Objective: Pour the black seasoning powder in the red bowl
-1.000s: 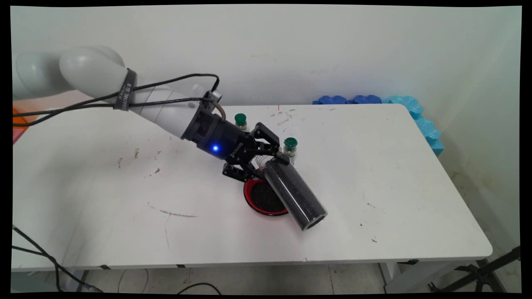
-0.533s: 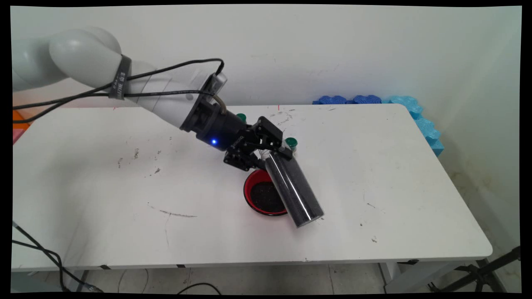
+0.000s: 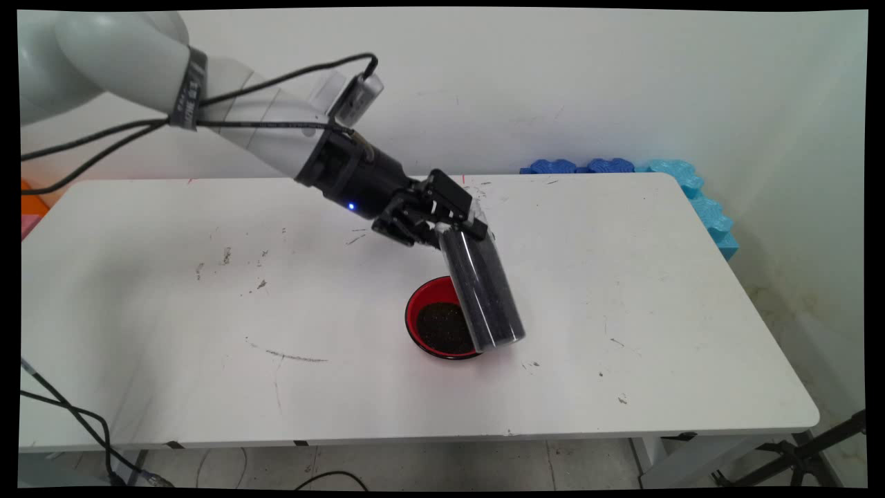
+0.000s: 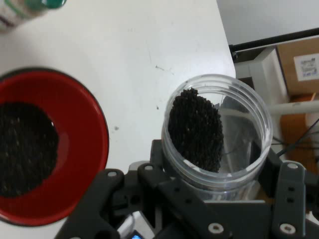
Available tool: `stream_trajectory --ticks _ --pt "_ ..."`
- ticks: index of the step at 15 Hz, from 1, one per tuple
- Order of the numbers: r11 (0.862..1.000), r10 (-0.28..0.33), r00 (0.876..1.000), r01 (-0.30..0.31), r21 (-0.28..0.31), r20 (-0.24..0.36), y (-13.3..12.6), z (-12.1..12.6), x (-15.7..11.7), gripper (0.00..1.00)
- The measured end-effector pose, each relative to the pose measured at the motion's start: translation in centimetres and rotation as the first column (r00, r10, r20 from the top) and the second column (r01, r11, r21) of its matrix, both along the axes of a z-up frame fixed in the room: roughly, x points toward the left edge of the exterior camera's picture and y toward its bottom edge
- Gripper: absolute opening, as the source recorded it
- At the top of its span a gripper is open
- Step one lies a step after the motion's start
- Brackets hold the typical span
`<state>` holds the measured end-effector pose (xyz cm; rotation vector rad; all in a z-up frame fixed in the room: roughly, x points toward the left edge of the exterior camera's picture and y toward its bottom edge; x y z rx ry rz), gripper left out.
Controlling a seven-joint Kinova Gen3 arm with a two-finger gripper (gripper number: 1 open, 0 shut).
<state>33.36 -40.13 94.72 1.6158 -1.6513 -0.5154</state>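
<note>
The claw [image 3: 453,225] is squeezed shut around a clear jar [image 3: 480,287] of black seeds [image 4: 194,129], holding it tipped above the middle of the table [image 3: 657,290]. Seeds already lie in the red bowl [image 3: 420,312] just beside it. More sit inside the jar. A green-capped bottle [image 4: 30,7] stands near the bowl.

At frame centre the jar [image 3: 480,287] looks like clear glossy plastic, packed with dark coarse grains [image 4: 195,130]. The red bowl [image 3: 417,319] gleams smooth. The white table [image 3: 657,290] is matt and scuffed; blue foam [image 3: 698,197] looks bumpy.
</note>
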Motion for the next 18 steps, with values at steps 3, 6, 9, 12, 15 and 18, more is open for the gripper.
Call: stream_trajectory --ticks 3,6,9,12,15,18 --pt "0.989 -0.087 0.995 0.092 -0.112 0.046 -0.2 1.6 -0.1 0.0" --pt "0.958 -0.163 0.981 0.182 -0.221 0.104 -0.4 3.5 0.1 0.0" --pt "0.921 -0.208 0.965 0.248 -0.301 0.16 -0.6 5.3 0.5 0.0" --pt "0.874 -0.239 0.946 0.308 -0.375 0.22 -0.6 6.9 1.1 0.0" --pt "0.814 -0.256 0.918 0.374 -0.445 0.304 -0.4 8.3 1.8 0.0" --pt "0.728 -0.28 0.874 0.463 -0.506 0.397 0.0 9.3 2.5 0.0"
